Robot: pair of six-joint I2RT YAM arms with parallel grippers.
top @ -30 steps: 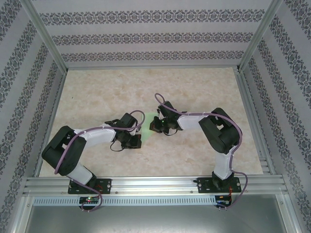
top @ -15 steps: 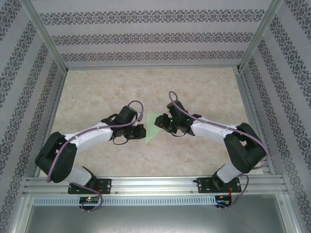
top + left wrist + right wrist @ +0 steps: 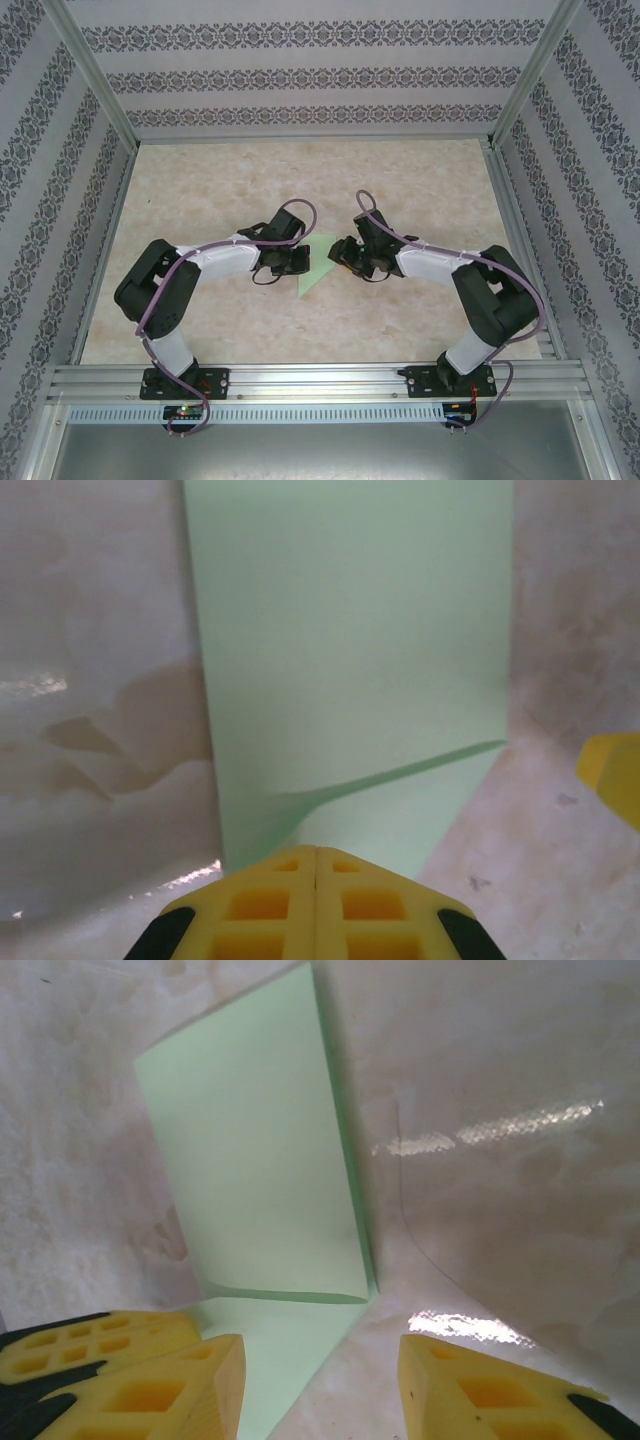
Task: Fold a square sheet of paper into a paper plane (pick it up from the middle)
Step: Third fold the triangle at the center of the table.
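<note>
as the folded paper lies on the table between them, the left gripper, clenched empty, seems to pin one edge while the right gripper hangs released over a corner.

One camera sits high up behind me and looks down at the whole tabletop. My two wrist cameras look from very close, and all three see the green paper.
</note>
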